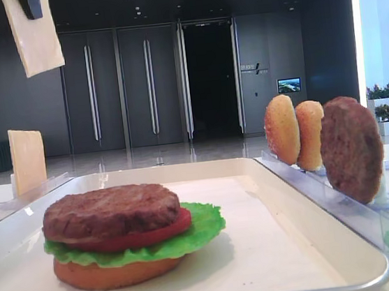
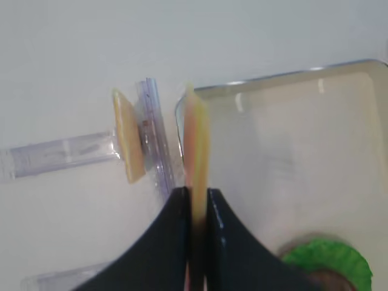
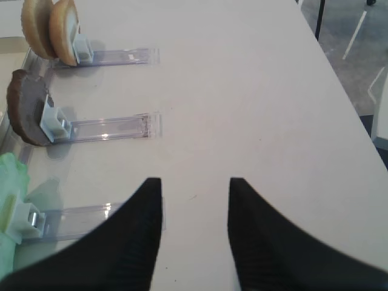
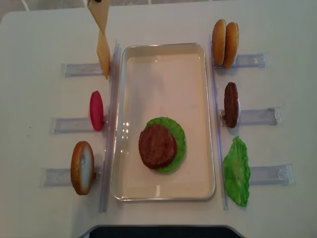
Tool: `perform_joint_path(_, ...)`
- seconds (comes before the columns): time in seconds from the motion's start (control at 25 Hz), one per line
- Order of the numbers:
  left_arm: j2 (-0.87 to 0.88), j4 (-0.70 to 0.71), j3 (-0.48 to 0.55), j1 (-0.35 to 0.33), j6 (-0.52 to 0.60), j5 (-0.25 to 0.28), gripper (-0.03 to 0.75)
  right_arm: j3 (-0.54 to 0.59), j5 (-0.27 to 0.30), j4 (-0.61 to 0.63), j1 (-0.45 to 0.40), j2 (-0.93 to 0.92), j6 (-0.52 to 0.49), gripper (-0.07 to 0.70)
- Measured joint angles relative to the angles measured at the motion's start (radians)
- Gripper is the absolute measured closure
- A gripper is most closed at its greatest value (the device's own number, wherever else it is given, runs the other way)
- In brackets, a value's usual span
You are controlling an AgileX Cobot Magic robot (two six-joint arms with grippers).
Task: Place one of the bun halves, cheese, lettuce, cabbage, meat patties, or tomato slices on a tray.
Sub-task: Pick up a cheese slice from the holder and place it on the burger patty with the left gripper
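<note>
While the left gripper [image 2: 195, 200] is pinching its two black fingers [image 2: 170, 242] tight against both faces of a cheese slice [image 2: 197, 145], the slice is hanging edge-down in the air over the tray's [image 2: 339, 66] far left corner, touching nothing below it. Beside it, a second cheese slice [image 2: 127, 145] is standing upright in a clear plastic rail [image 2: 60, 154], just outside the tray rim. On the tray, a meat patty [image 1: 110, 210] is sitting on a tomato slice [image 1: 155, 234], lettuce [image 1: 204, 229] and a bottom bun half [image 1: 111, 273]. Over bare table [image 3: 242, 91], the right gripper [image 3: 195, 188] is hovering with its jaws spread apart, gripping nothing.
</note>
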Motion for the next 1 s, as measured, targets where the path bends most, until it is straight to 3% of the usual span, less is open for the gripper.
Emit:
perform_joint_path(0.28,-0.226,0.077,0.235,-0.109,-0.046,0.002,0.682,0.000,0.000,0.000,0.000,0.000,0.000,0.346)
perform_joint_path(0.56,-0.469,0.054,0.530,-0.130,-0.085,0.002,0.682,0.000,0.000,0.000,0.000,0.000,0.000,0.346)
perform_joint_path(0.8,-0.633,-0.037,0.779,-0.130,-0.091,-0.089,0.682,0.000,0.000,0.000,0.000,0.000,0.000,0.346)
perform_joint_path(1.0,-0.690,-0.130,0.893,-0.130,-0.082,-0.196,0.682,0.000,0.000,0.000,0.000,0.000,0.000,0.346)
